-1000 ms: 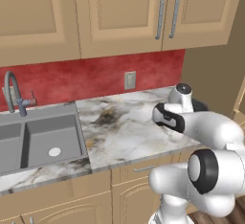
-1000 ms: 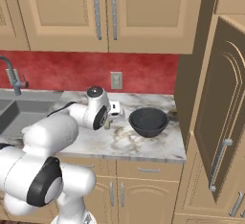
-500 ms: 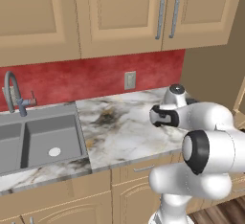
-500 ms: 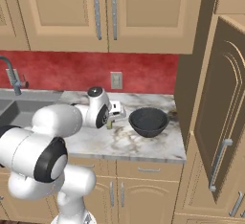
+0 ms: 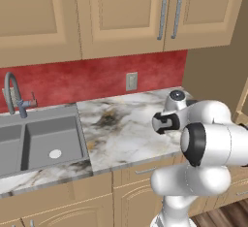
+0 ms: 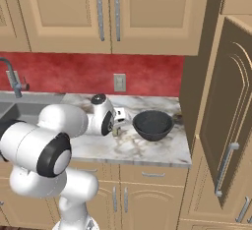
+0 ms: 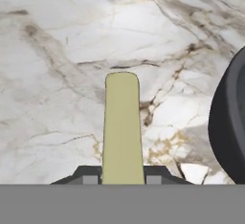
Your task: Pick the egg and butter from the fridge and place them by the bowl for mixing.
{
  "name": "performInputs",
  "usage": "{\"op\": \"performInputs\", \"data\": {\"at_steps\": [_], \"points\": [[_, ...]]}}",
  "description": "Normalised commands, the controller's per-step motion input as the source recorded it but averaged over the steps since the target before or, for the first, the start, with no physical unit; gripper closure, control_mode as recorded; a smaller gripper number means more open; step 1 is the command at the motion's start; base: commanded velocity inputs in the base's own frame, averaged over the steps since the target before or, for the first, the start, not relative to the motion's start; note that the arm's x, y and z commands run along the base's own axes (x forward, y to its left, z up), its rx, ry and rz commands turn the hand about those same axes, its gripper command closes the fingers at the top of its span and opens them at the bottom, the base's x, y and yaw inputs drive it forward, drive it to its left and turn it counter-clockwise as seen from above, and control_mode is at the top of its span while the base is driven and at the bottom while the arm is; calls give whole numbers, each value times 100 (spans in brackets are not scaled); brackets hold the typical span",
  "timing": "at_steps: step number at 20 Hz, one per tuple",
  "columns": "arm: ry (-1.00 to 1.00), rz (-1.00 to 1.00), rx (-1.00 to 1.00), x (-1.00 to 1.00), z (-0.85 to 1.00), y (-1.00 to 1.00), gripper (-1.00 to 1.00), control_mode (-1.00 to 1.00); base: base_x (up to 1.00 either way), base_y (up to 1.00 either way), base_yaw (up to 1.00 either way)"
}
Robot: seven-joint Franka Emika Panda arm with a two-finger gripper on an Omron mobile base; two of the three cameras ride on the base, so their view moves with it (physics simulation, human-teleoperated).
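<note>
1. Pincer [image 7: 122,179]: clamped on the butter [image 7: 122,127], which points out over the marble counter [image 7: 57,50].
2. Bowl [image 6: 152,125]: black, on the counter just beside the butter.

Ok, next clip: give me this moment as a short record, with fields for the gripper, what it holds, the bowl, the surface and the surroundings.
gripper: gripper shut on the butter, low over the counter
held item: butter, olive-yellow stick, pointing out past the fingertips
bowl: black bowl on the counter, beside the gripper
surface: marble counter
surroundings: sink and faucet at the counter's other end, red backsplash, wooden cabinets above
</note>
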Motion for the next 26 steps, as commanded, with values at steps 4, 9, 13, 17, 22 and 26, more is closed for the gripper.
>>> {"op": "performInputs", "data": {"at_steps": [4,9,13,17,22,26], "points": [[0,0,0,0,-11,-28,100,-100,0,0,0],[0,0,-2,1,-11,-16,-100,-100,0,0,0],[0,0,0,6,-6,-2,-100,-100,0,0,0],[0,0,0,4,0,0,-100,-100,0,0,0],[-12,-10,0,-46,70,29,-100,-100,0,0,0],[-25,-13,0,-100,100,29,-100,-100,0,0,0]]}}
